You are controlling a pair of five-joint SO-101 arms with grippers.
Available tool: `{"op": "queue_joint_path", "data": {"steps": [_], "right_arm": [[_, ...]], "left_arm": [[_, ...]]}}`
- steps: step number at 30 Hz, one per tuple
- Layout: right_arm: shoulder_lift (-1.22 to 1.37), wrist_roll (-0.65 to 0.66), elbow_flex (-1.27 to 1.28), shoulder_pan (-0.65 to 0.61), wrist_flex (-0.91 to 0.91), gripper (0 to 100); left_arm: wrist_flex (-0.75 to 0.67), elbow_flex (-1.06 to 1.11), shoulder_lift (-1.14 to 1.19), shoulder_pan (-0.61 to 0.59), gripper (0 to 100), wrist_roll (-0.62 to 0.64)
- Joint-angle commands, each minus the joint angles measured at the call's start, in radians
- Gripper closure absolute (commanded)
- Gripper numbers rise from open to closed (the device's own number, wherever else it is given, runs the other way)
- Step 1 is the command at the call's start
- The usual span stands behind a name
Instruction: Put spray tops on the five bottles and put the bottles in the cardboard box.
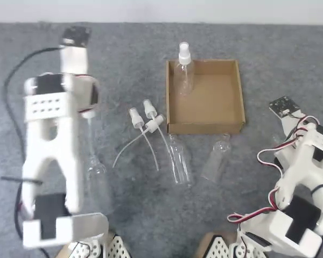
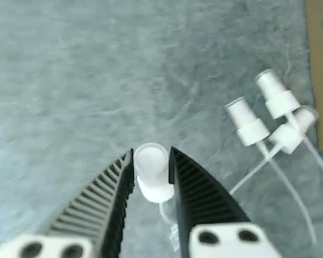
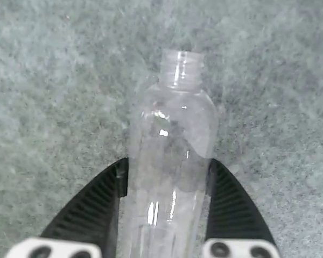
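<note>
Watching the left arm [image 1: 48, 140]: I see it stretched up the left side of the high view.
Left gripper [image 2: 151, 152]: jaws nearly closed, pinching a white spray top.
Right arm [image 1: 299, 177]: folded at lower right.
Right gripper [image 3: 167, 164]: jaws partway open, clamped on a bottle [image 3: 175, 107].
Cardboard box [image 1: 207, 97]: upper centre, capped bottle [image 1: 184, 70] inside.

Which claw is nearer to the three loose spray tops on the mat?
Left. The left claw, shut on a white cap, sits right beside the spray tops. The right claw, gripping a clear bottle, is far off to the right of the cardboard box.
</note>
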Motion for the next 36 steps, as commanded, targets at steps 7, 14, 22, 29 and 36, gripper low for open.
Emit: {"op": "queue_joint_path", "data": {"steps": [7, 14, 22, 29, 36], "right_arm": [[0.024, 0.012, 0.048, 0.01, -0.007, 89.3], [0.024, 0.011, 0.048, 0.033, -0.007, 89.3], [0.025, 0.011, 0.048, 0.038, -0.007, 89.3], [0.024, 0.011, 0.048, 0.036, -0.007, 89.3], [0.024, 0.012, 0.048, 0.036, -0.007, 89.3]], "left_arm": [[0.16, 0.015, -0.117, -0.18, 91, -0.25], [-0.103, 0.28, 0.032, -0.181, 91, -0.341], [-0.322, 0.259, 0.224, -0.186, 91, -0.295], [-0.373, -0.002, 0.302, -0.299, 91, -0.199], [-0.331, -0.314, 0.549, -0.321, 81, -0.273]]}}
